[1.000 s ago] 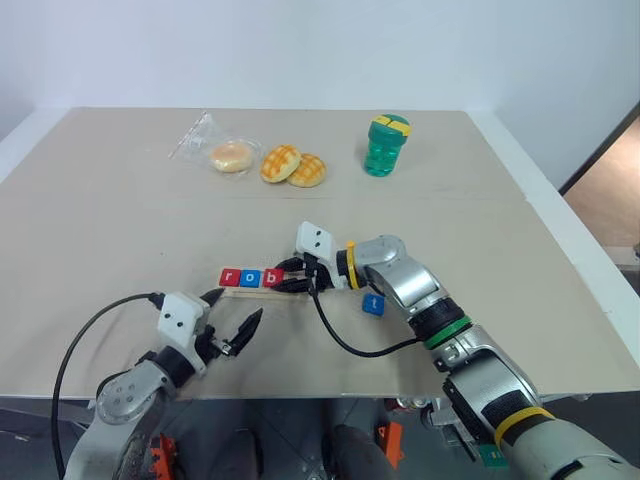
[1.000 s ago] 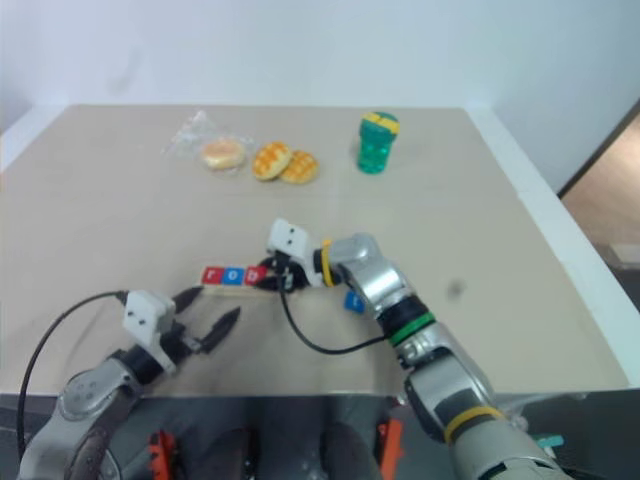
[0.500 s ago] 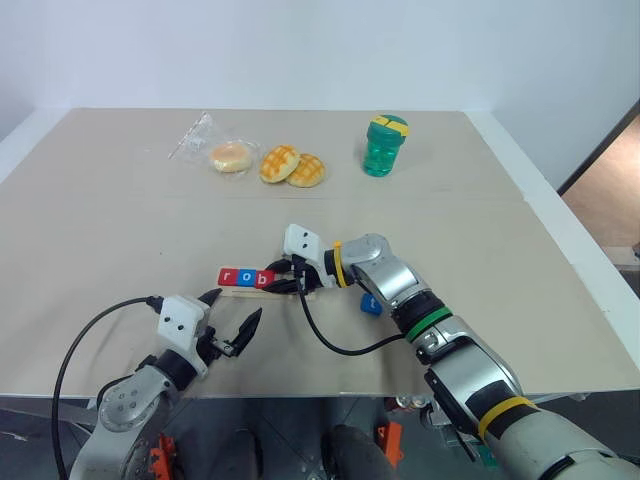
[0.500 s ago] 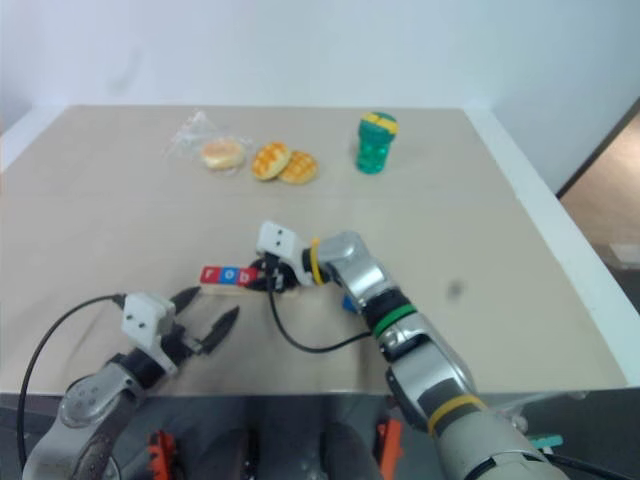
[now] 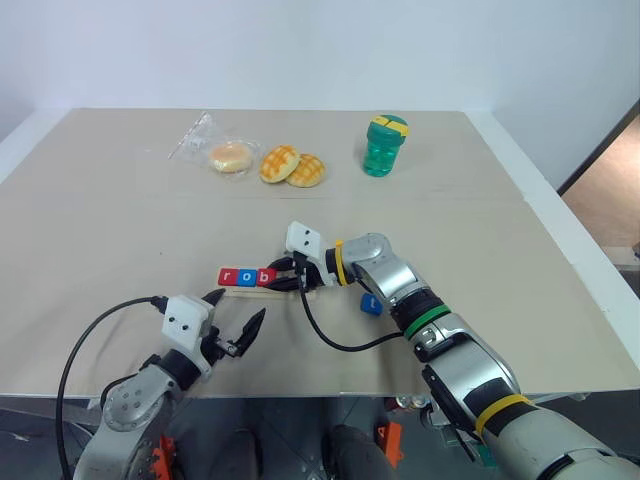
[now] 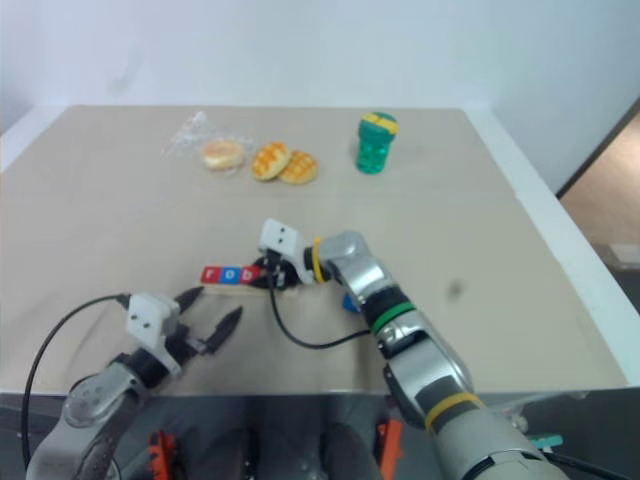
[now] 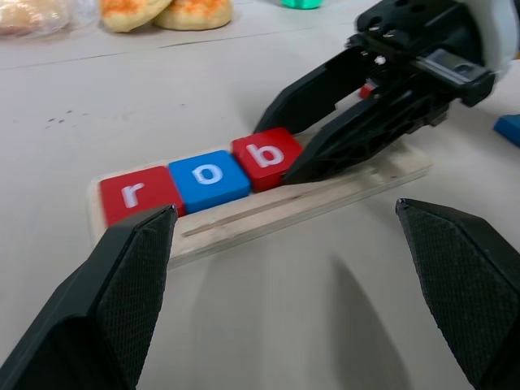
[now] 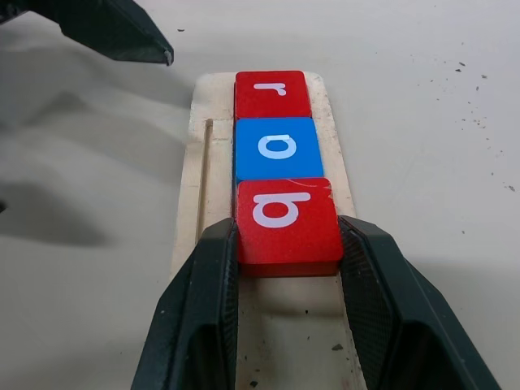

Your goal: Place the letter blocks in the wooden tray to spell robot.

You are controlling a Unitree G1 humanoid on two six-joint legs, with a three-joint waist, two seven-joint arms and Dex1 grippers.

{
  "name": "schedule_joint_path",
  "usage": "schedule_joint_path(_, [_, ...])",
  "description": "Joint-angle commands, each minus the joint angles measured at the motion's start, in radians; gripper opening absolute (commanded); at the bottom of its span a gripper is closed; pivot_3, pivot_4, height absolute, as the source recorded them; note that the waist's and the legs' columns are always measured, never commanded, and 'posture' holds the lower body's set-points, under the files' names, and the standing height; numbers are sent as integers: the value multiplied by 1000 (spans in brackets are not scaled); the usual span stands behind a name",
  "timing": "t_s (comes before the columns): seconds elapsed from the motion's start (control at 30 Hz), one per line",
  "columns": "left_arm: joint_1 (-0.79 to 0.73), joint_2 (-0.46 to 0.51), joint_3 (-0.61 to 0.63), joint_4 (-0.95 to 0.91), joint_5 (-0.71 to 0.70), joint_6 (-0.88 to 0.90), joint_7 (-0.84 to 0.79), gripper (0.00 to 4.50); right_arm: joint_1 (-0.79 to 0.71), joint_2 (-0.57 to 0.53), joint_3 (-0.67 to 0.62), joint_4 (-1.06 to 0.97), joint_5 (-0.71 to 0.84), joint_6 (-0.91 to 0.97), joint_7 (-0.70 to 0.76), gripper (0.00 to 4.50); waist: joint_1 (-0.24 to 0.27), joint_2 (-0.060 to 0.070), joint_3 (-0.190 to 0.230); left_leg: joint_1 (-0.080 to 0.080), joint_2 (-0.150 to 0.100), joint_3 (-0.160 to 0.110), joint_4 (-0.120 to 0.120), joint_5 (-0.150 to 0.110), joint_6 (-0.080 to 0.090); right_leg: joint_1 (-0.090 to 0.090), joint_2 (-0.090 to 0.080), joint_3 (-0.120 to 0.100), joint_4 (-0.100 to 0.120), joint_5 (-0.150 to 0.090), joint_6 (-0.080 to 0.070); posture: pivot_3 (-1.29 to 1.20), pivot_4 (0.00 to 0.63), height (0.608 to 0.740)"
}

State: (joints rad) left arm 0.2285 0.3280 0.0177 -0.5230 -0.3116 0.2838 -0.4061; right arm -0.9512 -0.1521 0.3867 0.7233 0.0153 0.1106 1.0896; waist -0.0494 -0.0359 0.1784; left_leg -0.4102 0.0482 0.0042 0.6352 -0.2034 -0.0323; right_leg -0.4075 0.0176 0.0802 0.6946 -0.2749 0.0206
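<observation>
Left gripper (image 5: 232, 322) hangs spread wide, empty, near the wooden tray (image 7: 341, 185). Three letter blocks (image 8: 277, 148) sit in it: r, o, b. Right gripper (image 8: 286, 244) clamps the b block (image 8: 286, 224), plain from its wrist. A fourth, blue block (image 5: 372, 303) lies beside that arm

Table (image 5: 120, 230): beige flat top, white rim along the edges. Lying directly on it: wooden tray (image 7: 341, 188) near the front middle; blue letter block (image 5: 371, 304) just to the right of the tray; two golden buns (image 5: 293, 166) and one bun in clear wrap (image 5: 222, 152) at the far side; green bottle with yellow-green cap (image 5: 385, 146) standing upright further right.
</observation>
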Motion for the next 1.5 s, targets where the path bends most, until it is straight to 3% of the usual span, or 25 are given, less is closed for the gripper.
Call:
schedule_joint_path(0.03, [0, 24, -1, -48, 14, -37, -25, 4500, 0, -1, -24, -37, 1, 46, -3, 1691, 0, 0, 0, 0, 0, 0, 0, 0, 0, 0, 0, 0, 0, 0, 0, 0, 150, 740])
schedule_joint_path(0.33, [-11, 29, -8, -31, 22, -45, -37, 4500, 67, -3, -21, -184, 9, 136, -28, 1691, 0, 0, 0, 0, 0, 0, 0, 0, 0, 0, 0, 0, 0, 0, 0, 0, 150, 740])
schedule_joint_path(0.37, [-14, 29, -9, -30, 23, -43, -38, 4500, 72, -2, -20, -196, 8, 147, -32, 2286, 0, 0, 0, 0, 0, 0, 0, 0, 0, 0, 0, 0, 0, 0, 0, 0, 150, 740])
schedule_joint_path(0.47, [-18, 30, -7, -28, 25, -40, -41, 4500, 79, -1, -20, -218, 6, 165, -39, 2338, 0, 0, 0, 0, 0, 0, -1, 0, 0, 0, 0, 0, 0, -1, 0, 0, 150, 740])
schedule_joint_path(0.6, [-21, 30, -10, -25, 31, -40, -41, 4500, 81, -2, -21, -227, 6, 177, -45, 3378, 0, 0, 0, 0, 0, 0, -1, 0, 0, 0, 0, 0, 0, -1, 0, 0, 150, 740])
schedule_joint_path(0.63, [-22, 30, -11, -26, 32, -40, -41, 4500, 78, -1, -30, -229, 11, 180, -52, 3867, 0, 0, 0, 0, 0, 0, -1, 0, 0, 0, 0, 0, 0, -1, 0, 0, 150, 740])
schedule_joint_path(0.7, [-21, 36, -14, -32, 34, -53, -54, 4500, 73, -3, -59, -249, 29, 195, -72, 4259, 0, 0, 0, 0, 0, 0, -1, 0, 0, 0, 0, 0, 0, -1, 1, 0, 150, 740])
schedule_joint_path(0.9, [-38, 113, -50, -80, -26, -59, -195, 4500, 133, -76, -222, -515, 139, 374, -157, 4259, 3, 1, 1, -3, 0, -1, -1, 0, 0, -2, -1, -1, -1, -1, 1, 0, 150, 740])
schedule_joint_path(1.13, [-87, 268, -75, -59, -82, -44, -400, 4500, 363, -216, -310, -857, 186, 520, -242, 4259, 2, 1, 1, -9, -1, -4, -2, 0, 0, -2, -3, -5, -9, 0, 1, 0, 150, 740])
schedule_joint_path(1.27, [-152, 302, -71, -37, -132, -6, -453, 4500, 425, -236, -296, -872, 180, 487, -266, 4259, -2, 3, 2, -9, 0, -4, -2, 0, 0, -3, -1, -5, -9, 0, 2, 0, 150, 740])
schedule_joint_path(1.5, [-214, 330, -83, -37, -161, 39, -505, 4500, 338, -243, -261, -662, 139, 345, -256, 4259, -2, 4, 3, -8, 0, -4, -1, 0, 0, -2, 1, -5, -9, 3, 2, 0, 150, 740])
